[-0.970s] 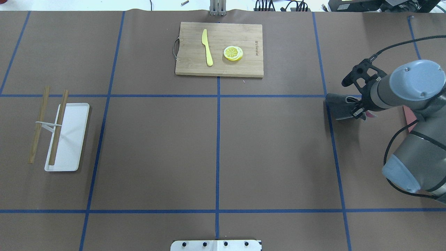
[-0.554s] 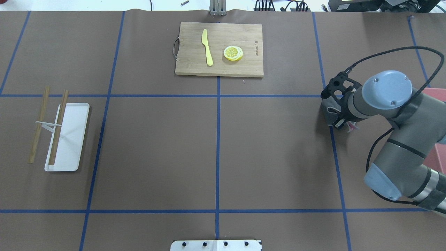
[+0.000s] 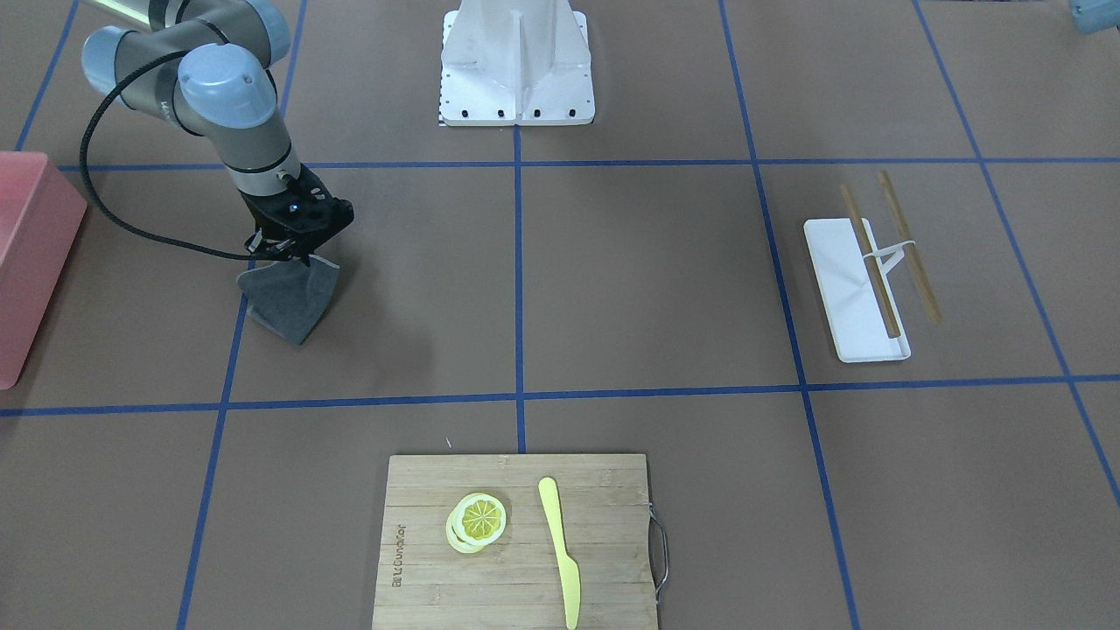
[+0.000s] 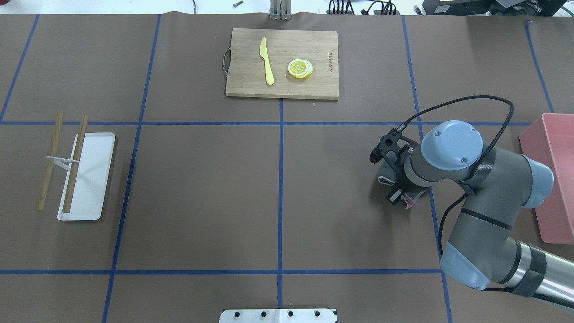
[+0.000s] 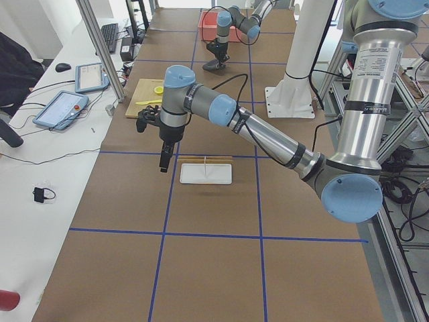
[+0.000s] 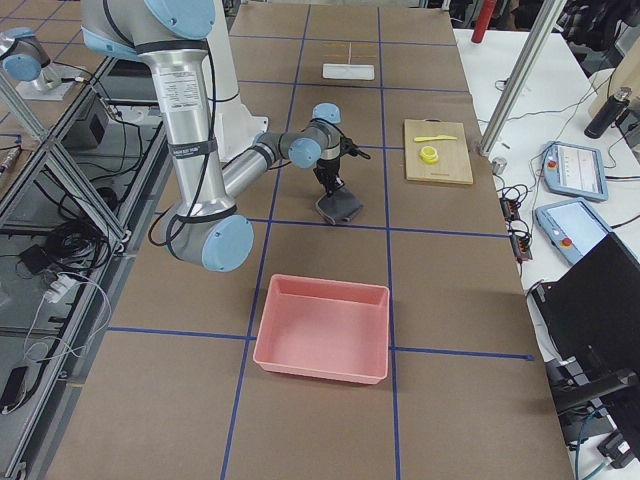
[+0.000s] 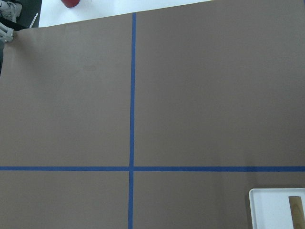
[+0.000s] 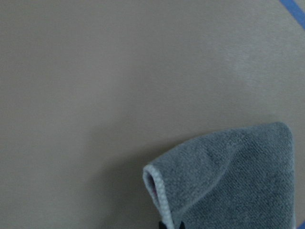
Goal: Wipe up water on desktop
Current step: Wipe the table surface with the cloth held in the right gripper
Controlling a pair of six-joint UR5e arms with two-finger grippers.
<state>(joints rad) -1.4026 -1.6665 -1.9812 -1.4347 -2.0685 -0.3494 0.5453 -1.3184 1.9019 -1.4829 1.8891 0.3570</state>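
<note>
The desktop (image 4: 202, 193) is a flat brown tabletop with blue tape lines. My right gripper (image 3: 293, 249) points down and is shut on the top of a grey cloth (image 3: 289, 297), whose lower part rests on the desktop. In the overhead view the wrist hides most of the cloth (image 4: 384, 172). The right wrist view shows a folded cloth corner (image 8: 228, 181) on bare tabletop. I cannot make out any water. My left gripper (image 5: 163, 164) hangs above the desktop near the white tray, seen only in the exterior left view; I cannot tell if it is open or shut.
A pink bin (image 4: 554, 175) stands at the right edge. A bamboo cutting board (image 4: 281, 85) with a yellow knife (image 4: 267, 60) and lemon slices (image 4: 300, 68) is at the far middle. A white tray (image 4: 89, 179) with two wooden sticks is at the left.
My right arm has moved left and toward the robot's side with the cloth, crossing the blue tape line. The pink bin now shows.
</note>
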